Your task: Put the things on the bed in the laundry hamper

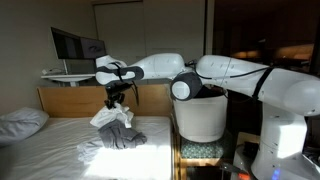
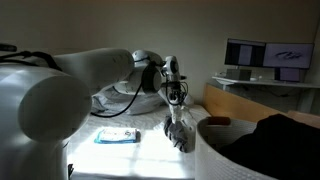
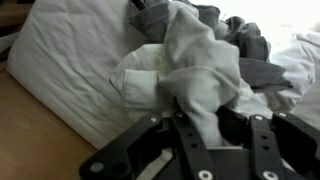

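Above the bed [image 1: 55, 142], the tool [image 1: 117, 101] — clenched on the white garment [image 3: 200, 70] (dangling just beneath).

A white garment [image 3: 200, 70] hangs bunched right over the crumpled grey one [image 1: 125, 140] on the white-sheeted bed [image 1: 60, 150], near the tall white hamper [image 1: 200, 122].

A plump white pillow [image 1: 22, 122] lies at the frame's left edge in an exterior view. At the back of the room a dark flat computer monitor [image 1: 78, 45] stands on a pale desk [image 1: 62, 76]. In both exterior views its screen shows light. Pale panels [image 1: 265, 35] fill the wall beyond.
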